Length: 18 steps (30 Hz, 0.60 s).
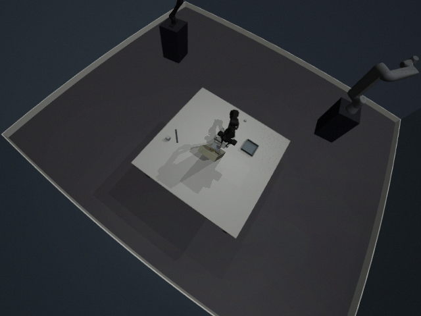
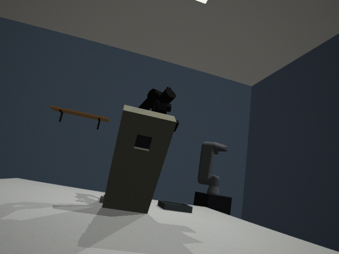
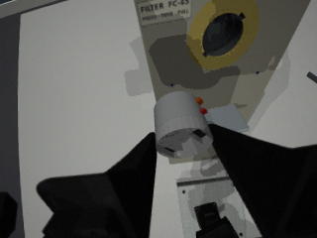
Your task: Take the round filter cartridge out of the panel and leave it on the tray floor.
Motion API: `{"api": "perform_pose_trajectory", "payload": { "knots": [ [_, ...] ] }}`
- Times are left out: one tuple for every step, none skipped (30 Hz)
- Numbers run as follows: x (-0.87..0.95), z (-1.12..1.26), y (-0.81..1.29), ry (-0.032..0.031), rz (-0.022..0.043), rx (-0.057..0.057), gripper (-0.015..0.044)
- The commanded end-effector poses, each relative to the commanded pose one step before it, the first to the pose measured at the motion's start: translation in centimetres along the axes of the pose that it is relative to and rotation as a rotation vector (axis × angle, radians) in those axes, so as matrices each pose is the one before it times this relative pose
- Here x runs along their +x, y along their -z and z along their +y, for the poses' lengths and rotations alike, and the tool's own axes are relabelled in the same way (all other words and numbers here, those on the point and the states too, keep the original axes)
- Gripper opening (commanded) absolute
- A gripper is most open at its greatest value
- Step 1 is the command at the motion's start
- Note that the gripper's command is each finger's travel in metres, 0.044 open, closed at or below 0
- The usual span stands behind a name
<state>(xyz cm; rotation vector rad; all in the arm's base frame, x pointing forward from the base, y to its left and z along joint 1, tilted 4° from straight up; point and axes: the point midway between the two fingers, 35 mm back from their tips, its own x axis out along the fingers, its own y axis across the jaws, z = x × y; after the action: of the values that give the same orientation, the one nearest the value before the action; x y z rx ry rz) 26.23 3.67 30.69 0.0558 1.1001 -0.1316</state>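
In the wrist view my gripper (image 3: 181,133) is shut on the round grey filter cartridge (image 3: 180,124). The cartridge has two narrow dark slots on its face and small orange lugs on its side. It is held clear of the beige service panel (image 3: 168,55) (image 1: 208,152) (image 2: 136,169). The panel's yellow-ringed socket (image 3: 224,34) is a dark empty hole, below a label reading FILTER FC-45. My arm (image 1: 230,130) (image 2: 160,99) stands over the panel's top. The dark tray (image 1: 249,147) (image 2: 175,206) lies on the white table to the panel's right.
A thin dark rod (image 1: 176,135) and a small white block (image 1: 167,138) lie on the table left of the panel. Two other arms on black pedestals (image 1: 173,41) (image 1: 336,123) stand on the floor. A wooden shelf (image 2: 79,113) hangs on the wall.
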Motion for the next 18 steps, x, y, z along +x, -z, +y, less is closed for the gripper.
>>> {"api": "perform_pose_trajectory", "payload": {
  "knots": [
    [0.021, 1.549, -0.030, 0.00144, -0.01237, 0.0057, 0.0000],
    [0.018, 0.381, 0.056, -0.00036, -0.00130, 0.0000, 0.0000],
    [0.012, 0.318, 0.051, -0.00033, -0.00117, 0.0000, 0.0000],
    [0.038, -1.030, 0.064, -0.00422, 0.01237, -0.0103, 0.0000],
    [0.019, 0.276, 0.094, -0.00781, 0.00042, -0.0132, 0.0000],
    [0.032, 0.460, 0.156, -0.01302, 0.00065, -0.0221, 0.0000],
    [0.041, 0.565, 0.189, -0.01594, 0.00074, -0.0271, 0.0000],
    [0.044, 0.567, 0.185, -0.01594, 0.00067, -0.0271, 0.0000],
    [0.047, 0.568, 0.181, -0.01594, 0.00060, -0.0271, 0.0000],
    [0.051, 0.569, 0.176, -0.01593, 0.00053, -0.0271, 0.0000],
    [0.054, 0.571, 0.172, -0.01593, 0.00047, -0.0272, 0.0000],
    [0.057, 0.572, 0.168, -0.01593, 0.00040, -0.0272, 0.0000],
    [0.060, 0.573, 0.164, -0.01592, 0.00033, -0.0272, 0.0000],
    [0.063, 0.574, 0.159, -0.01591, 0.00026, -0.0272, 0.0000],
    [0.066, 0.576, 0.155, -0.01592, 0.00020, -0.0272, 0.0000],
    [0.069, 0.577, 0.151, -0.01592, 0.00013, -0.0273, 0.0000],
    [0.072, 0.578, 0.147, -0.01592, 0.00006, -0.0273, 0.0000],
    [0.075, 0.579, 0.142, -0.01593, 0.00000, -0.0273, 0.0000]
  ]
}}
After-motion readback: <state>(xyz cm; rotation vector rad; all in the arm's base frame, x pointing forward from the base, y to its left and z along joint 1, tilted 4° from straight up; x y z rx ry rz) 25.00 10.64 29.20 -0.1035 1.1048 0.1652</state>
